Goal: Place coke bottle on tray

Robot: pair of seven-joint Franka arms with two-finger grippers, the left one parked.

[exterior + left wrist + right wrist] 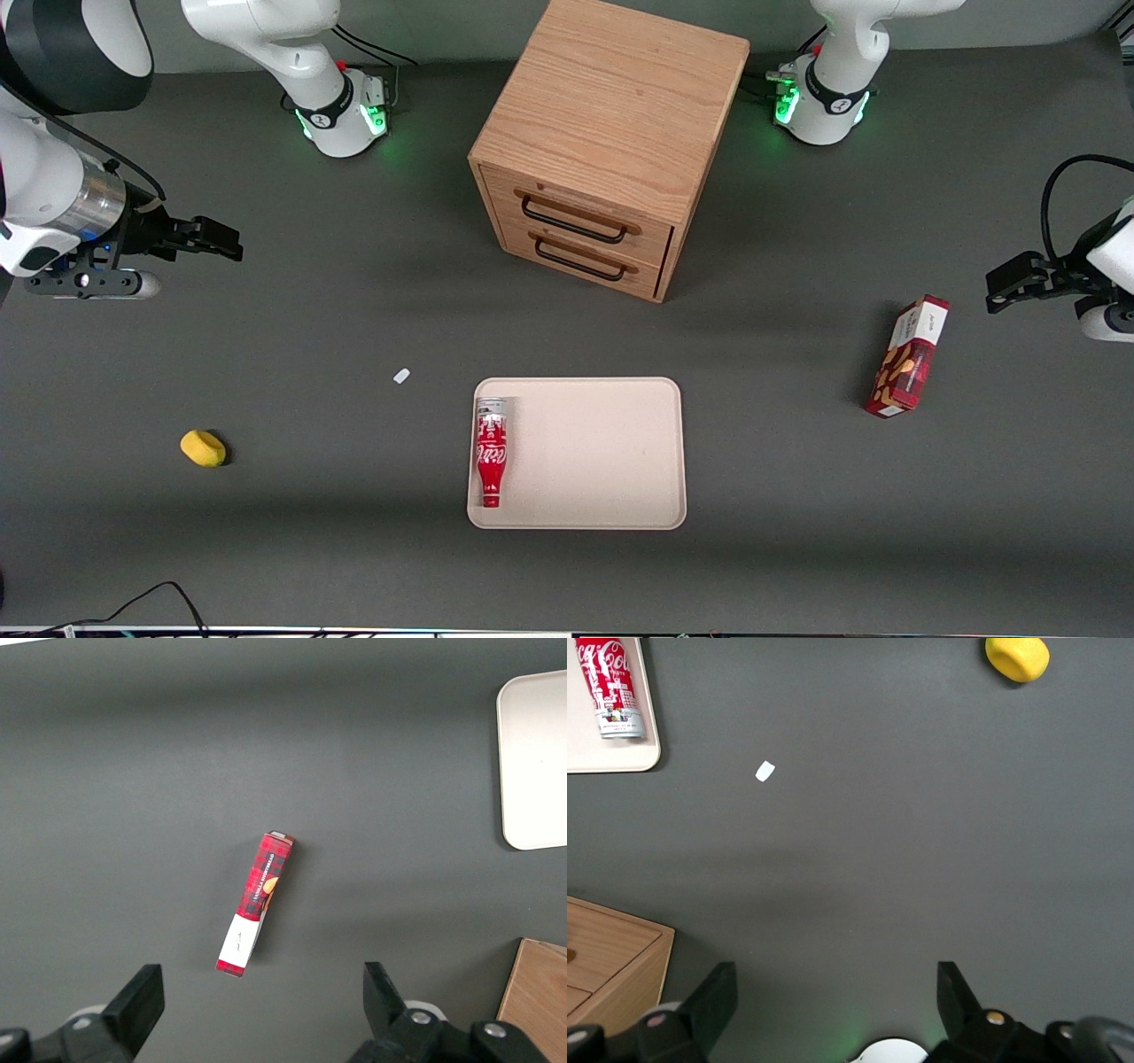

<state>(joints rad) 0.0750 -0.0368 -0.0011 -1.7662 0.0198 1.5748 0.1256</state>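
- Wooden cabinet (611, 133): one unit, upper centre of the front view, with two drawers, both closed, each with a dark handle.
- Tray (602, 452): one unit, lower centre of the front view, flat on the table and nearer the front camera than the cabinet.
- Gripper (208, 237): one working unit, at the left edge of the front view, raised and well apart from the tray. The fingers (713, 1001) stand wide apart and hold nothing.
- Snack box (908, 356): one unit, right of centre in the front view, toward the parked arm's end of the table, well apart from the tray.
- Coke bottle (491, 452): one unit, lying on its side inside the tray along the rim at the working arm's end, cap toward the front camera.
- Yellow object (203, 447): one unit, lower left of the front view.
- White scrap (401, 376): one unit, on the table near the tray's upper left corner.
- Step in hand, as judged: placement appears complete, since the bottle rests within the rim and the gripper is clear.
- Next move, as judged: no further grasp is required; the arm need only stay clear of the tray.
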